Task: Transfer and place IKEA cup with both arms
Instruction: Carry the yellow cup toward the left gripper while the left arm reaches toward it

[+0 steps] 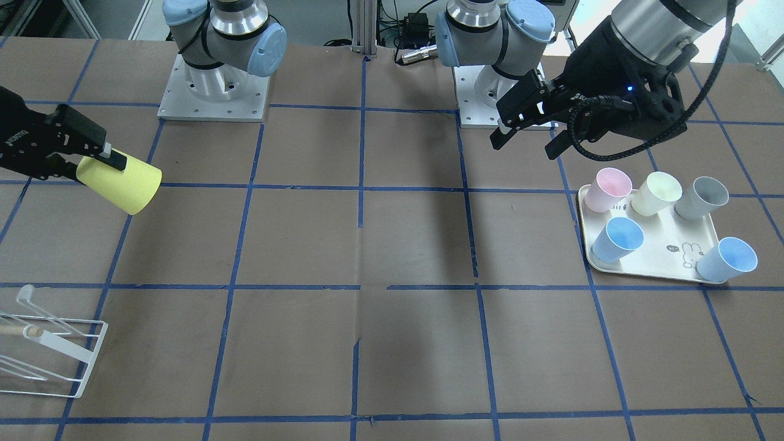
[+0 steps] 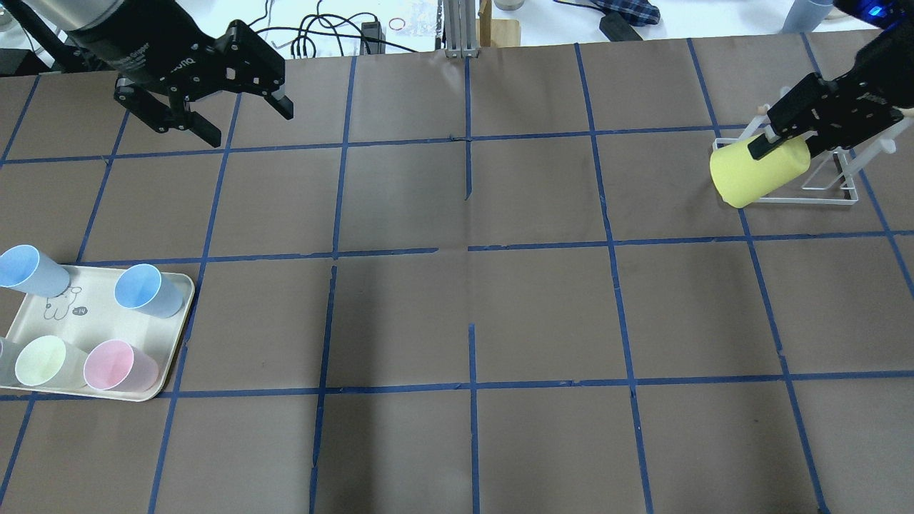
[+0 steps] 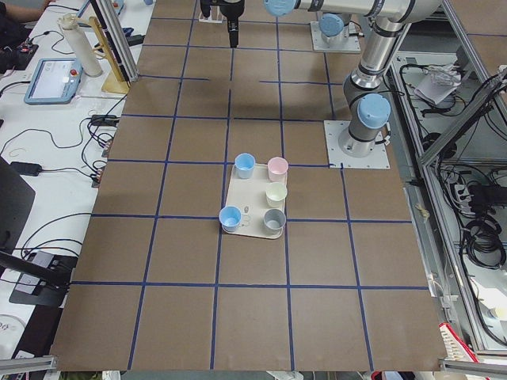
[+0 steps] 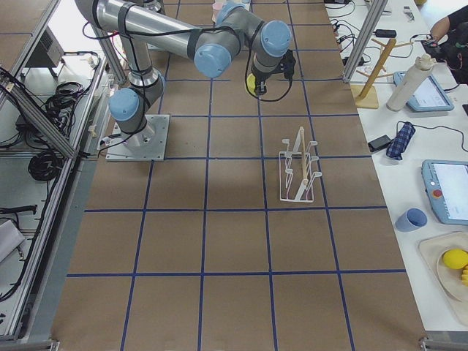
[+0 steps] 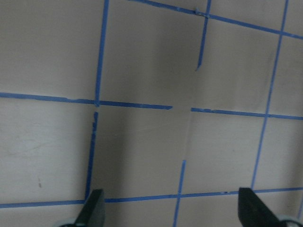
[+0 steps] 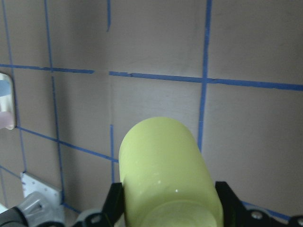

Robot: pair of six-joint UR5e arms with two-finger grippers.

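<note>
The lime-yellow IKEA cup [image 1: 125,179] hangs in the air, tipped on its side, above the table's right end. My right gripper [image 1: 98,160] is shut on it. The cup also shows in the overhead view [image 2: 755,171], just in front of the white rack, and fills the lower part of the right wrist view [image 6: 168,172] between the two fingers. My left gripper [image 1: 528,130] is open and empty, held above the table beyond the tray; it also shows in the overhead view [image 2: 230,123]. In the left wrist view [image 5: 173,210] only bare brown table lies between its fingertips.
A cream tray [image 1: 652,260] on the robot's left side holds a pink cup [image 1: 607,188], a pale cream-yellow cup [image 1: 656,192], a grey cup [image 1: 702,197] and two blue cups [image 1: 617,239]. A white wire rack [image 1: 52,350] stands near the table's right end. Blue tape lines grid the brown table.
</note>
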